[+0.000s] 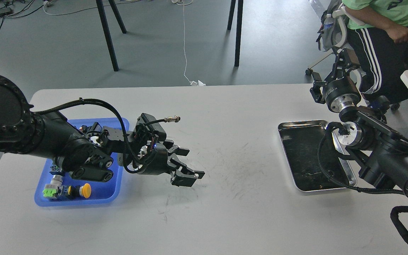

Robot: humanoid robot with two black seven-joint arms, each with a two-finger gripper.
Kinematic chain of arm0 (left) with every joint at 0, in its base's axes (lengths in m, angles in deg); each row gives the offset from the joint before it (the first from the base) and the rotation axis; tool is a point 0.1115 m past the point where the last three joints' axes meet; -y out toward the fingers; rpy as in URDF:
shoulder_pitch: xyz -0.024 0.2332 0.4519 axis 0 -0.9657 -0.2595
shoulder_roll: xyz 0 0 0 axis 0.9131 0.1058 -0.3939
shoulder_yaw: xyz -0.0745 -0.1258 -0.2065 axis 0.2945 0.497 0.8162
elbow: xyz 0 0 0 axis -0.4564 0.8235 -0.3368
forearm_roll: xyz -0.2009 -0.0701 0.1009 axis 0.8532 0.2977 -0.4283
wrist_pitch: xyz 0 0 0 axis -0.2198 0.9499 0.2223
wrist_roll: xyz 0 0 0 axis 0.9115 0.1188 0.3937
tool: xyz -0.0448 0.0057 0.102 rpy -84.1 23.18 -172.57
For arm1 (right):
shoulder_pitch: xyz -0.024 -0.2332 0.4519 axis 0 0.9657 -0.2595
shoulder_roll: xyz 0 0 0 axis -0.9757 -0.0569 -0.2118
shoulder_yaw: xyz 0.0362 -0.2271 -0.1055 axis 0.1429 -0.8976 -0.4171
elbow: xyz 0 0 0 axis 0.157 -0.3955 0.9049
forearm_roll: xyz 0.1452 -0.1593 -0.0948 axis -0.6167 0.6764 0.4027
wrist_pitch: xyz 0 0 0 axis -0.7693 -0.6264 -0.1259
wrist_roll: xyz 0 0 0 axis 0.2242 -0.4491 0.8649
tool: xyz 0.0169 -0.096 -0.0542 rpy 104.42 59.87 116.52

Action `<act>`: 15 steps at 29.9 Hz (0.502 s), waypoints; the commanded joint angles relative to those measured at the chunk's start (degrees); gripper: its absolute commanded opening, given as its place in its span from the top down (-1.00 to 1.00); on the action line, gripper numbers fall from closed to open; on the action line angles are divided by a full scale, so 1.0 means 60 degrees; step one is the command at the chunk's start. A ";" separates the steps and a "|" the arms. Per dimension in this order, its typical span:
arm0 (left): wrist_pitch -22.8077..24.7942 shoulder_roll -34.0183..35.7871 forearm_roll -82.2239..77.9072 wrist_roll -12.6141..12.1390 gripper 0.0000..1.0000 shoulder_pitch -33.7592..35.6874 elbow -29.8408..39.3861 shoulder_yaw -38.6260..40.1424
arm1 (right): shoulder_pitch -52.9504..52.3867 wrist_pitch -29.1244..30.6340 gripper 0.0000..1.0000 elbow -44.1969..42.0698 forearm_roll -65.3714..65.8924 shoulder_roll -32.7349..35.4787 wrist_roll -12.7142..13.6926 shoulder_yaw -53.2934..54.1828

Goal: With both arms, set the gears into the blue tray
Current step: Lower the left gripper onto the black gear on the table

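Single view only, so there was no overlap between views to report. The head cam sat high above the near edge of the white table (225,141) and looked forward and down at a steep-ish angle. The tabletop filled the lower two thirds of the frame; grey floor, black stand legs (106,35) and a seated person (384,32) filled the top strip beyond the far edge. The left arm (48,141) entered from the left frame edge and the right arm (395,159) from the lower right, both large in frame, so the cam was close to the shoulders. The blue tray (83,200) sat left and the silver tray (285,131) right, both inside the field.
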 commanded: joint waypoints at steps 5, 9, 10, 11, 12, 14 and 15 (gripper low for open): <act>-0.0211 0.0010 -0.0061 0.0000 -0.70 -0.0264 -0.0150 -0.0041 | 0.0143 0.0078 -0.94 0.0053 -0.0099 0.0188 0.0315 0.0036; -0.0534 -0.0122 -0.0076 0.0000 -0.62 -0.0425 -0.0384 -0.0334 | 0.0143 0.0078 -0.94 0.0053 -0.0084 0.0188 0.0315 0.0021; -0.0607 -0.0165 -0.0076 0.0000 -0.62 -0.0440 -0.0369 -0.0349 | 0.0143 0.0078 -0.94 0.0053 -0.0084 0.0188 0.0315 0.0007; -0.0738 -0.0180 -0.0076 0.0000 -0.62 -0.0425 -0.0340 -0.0364 | 0.0143 0.0078 -0.94 0.0053 -0.0084 0.0188 0.0301 0.0007; -0.0807 -0.0181 -0.0090 0.0000 -0.62 -0.0411 -0.0326 -0.0451 | 0.0143 0.0078 -0.94 0.0053 -0.0084 0.0188 0.0315 0.0007; -0.0807 -0.0239 -0.0090 0.0000 -0.61 -0.0440 -0.0355 -0.0612 | 0.0143 0.0078 -0.94 0.0053 -0.0084 0.0188 0.0315 -0.0008; -0.0807 -0.0297 -0.0090 0.0000 -0.61 -0.0440 -0.0355 -0.0671 | 0.0143 0.0078 -0.94 0.0053 -0.0084 0.0188 0.0315 -0.0022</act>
